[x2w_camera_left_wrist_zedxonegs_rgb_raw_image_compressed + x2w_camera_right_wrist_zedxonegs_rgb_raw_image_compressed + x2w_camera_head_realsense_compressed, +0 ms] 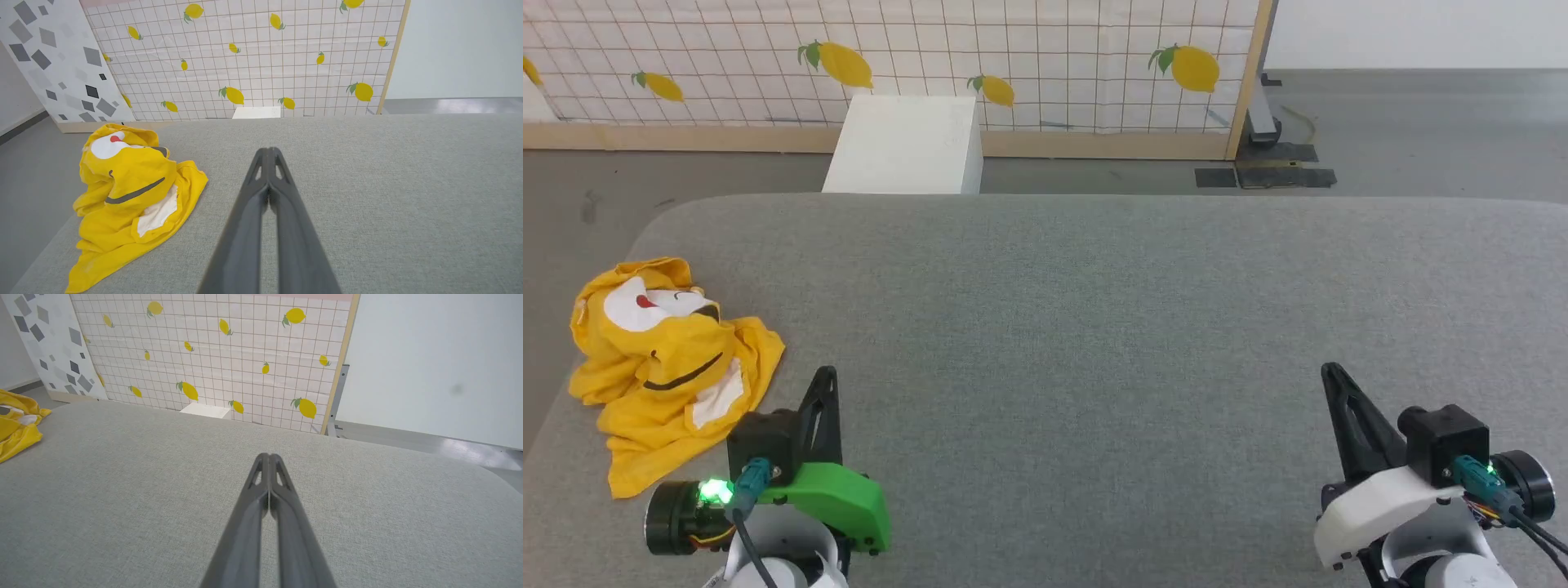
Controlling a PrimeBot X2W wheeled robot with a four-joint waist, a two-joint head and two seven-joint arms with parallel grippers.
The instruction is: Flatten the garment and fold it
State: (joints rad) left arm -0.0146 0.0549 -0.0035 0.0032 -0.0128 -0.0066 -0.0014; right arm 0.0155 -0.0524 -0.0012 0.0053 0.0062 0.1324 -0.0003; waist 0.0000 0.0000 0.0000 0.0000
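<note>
Grey table (1094,327), garment (670,359) left of left pincer (826,377)

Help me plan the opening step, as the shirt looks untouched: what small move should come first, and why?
Probably open the left end effector and reach leftward to the garment. It lies crumpled near the grey surface's left edge, close to that end effector but untouched; both end effectors are shut and empty, and the right end effector is far off.

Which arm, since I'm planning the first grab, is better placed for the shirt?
Left: the shirt lies crumpled just beside the left gripper, while the right gripper sits far across the surface.
</note>
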